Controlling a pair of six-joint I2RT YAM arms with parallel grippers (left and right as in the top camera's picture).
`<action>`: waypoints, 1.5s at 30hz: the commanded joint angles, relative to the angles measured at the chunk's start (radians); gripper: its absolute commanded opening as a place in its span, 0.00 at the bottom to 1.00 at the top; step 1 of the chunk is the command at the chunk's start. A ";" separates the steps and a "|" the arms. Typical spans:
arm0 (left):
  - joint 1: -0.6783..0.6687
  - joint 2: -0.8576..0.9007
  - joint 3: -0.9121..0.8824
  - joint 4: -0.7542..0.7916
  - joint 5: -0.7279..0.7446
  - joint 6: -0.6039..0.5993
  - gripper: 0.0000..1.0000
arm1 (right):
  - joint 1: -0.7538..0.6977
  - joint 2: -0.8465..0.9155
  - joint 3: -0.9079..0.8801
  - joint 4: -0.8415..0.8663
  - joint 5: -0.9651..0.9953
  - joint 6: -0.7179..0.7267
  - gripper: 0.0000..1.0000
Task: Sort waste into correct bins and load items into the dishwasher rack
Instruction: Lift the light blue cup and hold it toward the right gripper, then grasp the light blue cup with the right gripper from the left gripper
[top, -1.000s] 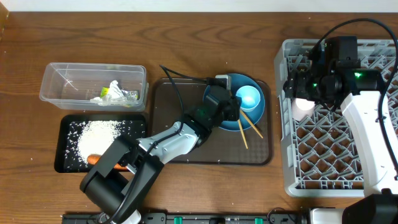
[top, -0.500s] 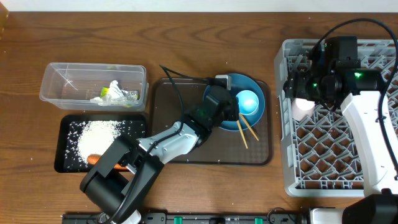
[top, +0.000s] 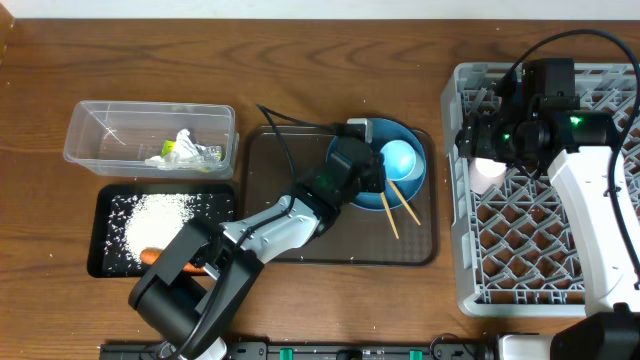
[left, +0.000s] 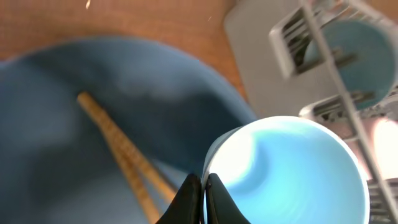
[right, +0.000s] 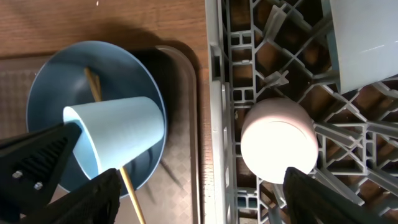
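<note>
Our left gripper (left: 202, 186) has its fingers pinched together on the rim of the light blue cup (left: 286, 174), which hangs tilted just above the blue plate (left: 62, 124). That thin grip on the rim is our worry. We judge the cup could swivel or slip free and drop onto the plate, knocking the chopsticks (left: 118, 149) that rest on it. Well off the plate's right side, our right gripper (right: 202, 190) hovers with fingers spread above the pink cup (right: 278, 137) in the rack (right: 273, 62). Carrying the blue cup over there could crowd the two arms.
</note>
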 joint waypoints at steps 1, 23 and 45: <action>0.020 -0.064 0.019 0.014 -0.007 0.010 0.06 | 0.000 -0.010 0.018 -0.008 0.024 -0.012 0.85; 0.650 -0.494 0.018 -0.261 1.215 -0.317 0.06 | -0.029 -0.010 0.018 -0.024 -0.849 -0.516 0.91; 0.537 -0.488 0.018 -0.196 1.100 -0.316 0.06 | 0.119 -0.010 0.018 -0.061 -1.183 -0.754 0.99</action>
